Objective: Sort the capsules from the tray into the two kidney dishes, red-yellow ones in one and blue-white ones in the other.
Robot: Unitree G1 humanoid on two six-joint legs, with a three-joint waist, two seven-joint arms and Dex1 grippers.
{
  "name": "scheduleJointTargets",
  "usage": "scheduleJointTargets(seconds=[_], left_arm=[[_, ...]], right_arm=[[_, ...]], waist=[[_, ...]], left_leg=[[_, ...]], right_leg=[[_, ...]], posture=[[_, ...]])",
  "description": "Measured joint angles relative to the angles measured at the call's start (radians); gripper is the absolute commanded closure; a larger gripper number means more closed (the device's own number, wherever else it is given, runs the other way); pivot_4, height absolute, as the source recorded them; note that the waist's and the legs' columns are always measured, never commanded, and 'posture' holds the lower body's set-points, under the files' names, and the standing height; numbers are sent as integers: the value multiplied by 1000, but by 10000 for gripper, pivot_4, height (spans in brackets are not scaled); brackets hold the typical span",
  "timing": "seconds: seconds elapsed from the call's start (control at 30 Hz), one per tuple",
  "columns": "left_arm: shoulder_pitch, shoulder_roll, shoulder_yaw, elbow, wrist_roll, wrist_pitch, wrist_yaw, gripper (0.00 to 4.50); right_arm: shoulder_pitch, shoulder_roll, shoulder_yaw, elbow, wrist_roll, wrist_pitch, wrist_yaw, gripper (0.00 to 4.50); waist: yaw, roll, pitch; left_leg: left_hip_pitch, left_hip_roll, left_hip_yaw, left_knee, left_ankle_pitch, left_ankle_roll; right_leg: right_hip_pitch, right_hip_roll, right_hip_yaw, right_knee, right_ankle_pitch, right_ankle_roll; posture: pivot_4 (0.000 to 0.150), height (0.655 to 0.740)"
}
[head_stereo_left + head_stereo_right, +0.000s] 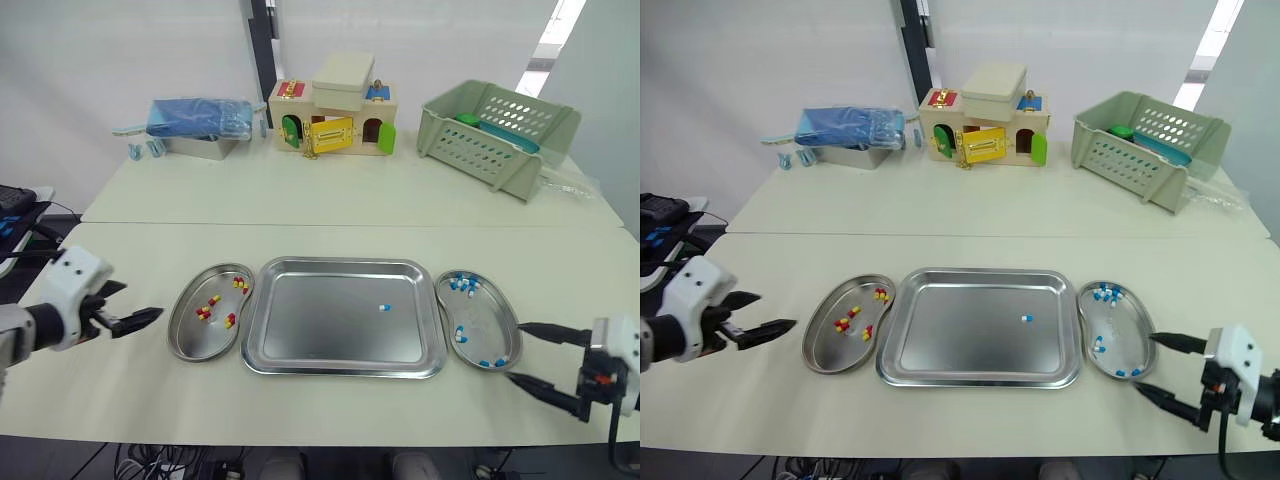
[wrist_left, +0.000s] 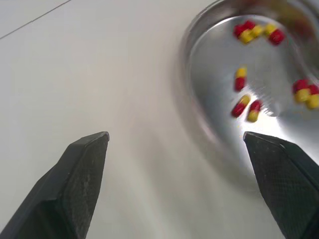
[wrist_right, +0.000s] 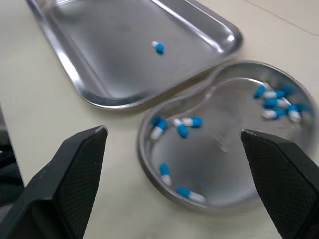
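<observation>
The left pincer [image 1: 142, 300] sits over the bare surface [image 1: 150, 225] just left of the left kidney dish [image 1: 181, 325]. Its two black fingers are spread wide and hold nothing, with the tips pointing toward the dish's rim. The right pincer [image 1: 515, 351] is at the near right of the surface, also spread wide and empty. Its tips point toward the near end of the right kidney dish [image 1: 482, 322], with one tip just beside the rim and the other above the surface nearer the front edge.

Between the two dishes lies the steel tray [image 1: 320, 335], touching or nearly touching each of them. One blue-white capsule [image 1: 384, 307] is in it, right of the middle — nothing else is on its floor. The left dish holds several red-yellow capsules [image 1: 214, 301], some at its far end and some near its middle. The right dish holds the other blue-white capsules [image 1: 462, 285], with a cluster at the far end and a few scattered toward the near end.

Well behind, along the back of the surface, three things stand apart from one another: a blue bundle [image 1: 200, 115] on a metal box at the left, a wooden toy house [image 1: 335, 115] with coloured doors in the middle, and a pale green basket [image 1: 495, 130] tilted at the right.
</observation>
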Motion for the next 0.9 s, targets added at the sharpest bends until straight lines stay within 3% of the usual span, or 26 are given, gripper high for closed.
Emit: scheduleJointTargets(seconds=[0.23,0.47,0.7,0.9], left_arm=[[-8,42,15,256,55,-153,2,206],[-10,43,15,296,60,-209,3,206],[56,11,20,254,47,-219,18,206],[199,-137,146,0,-70,-296,-38,206]], right_arm=[[-60,-79,2,171,-93,122,-3,0],[-124,-93,26,225,-135,206,10,0],[-171,-101,27,239,-167,228,12,0],[-184,-111,14,261,-175,214,57,0]], waist=[[-1,0,0],[-2,0,0],[-3,0,0],[-1,-1,1]], left_leg=[[0,0,1,0,0,0],[-1,0,1,0,0,0],[-1,0,1,0,0,0],[-2,1,3,0,0,0]], right_leg=[[-1,0,0,0,0,0],[-2,0,0,1,0,0],[-2,0,1,1,0,0],[-2,-1,1,0,0,0]], posture=[[1500,7400],[1500,7400],[1500,7400],[1500,7400]])
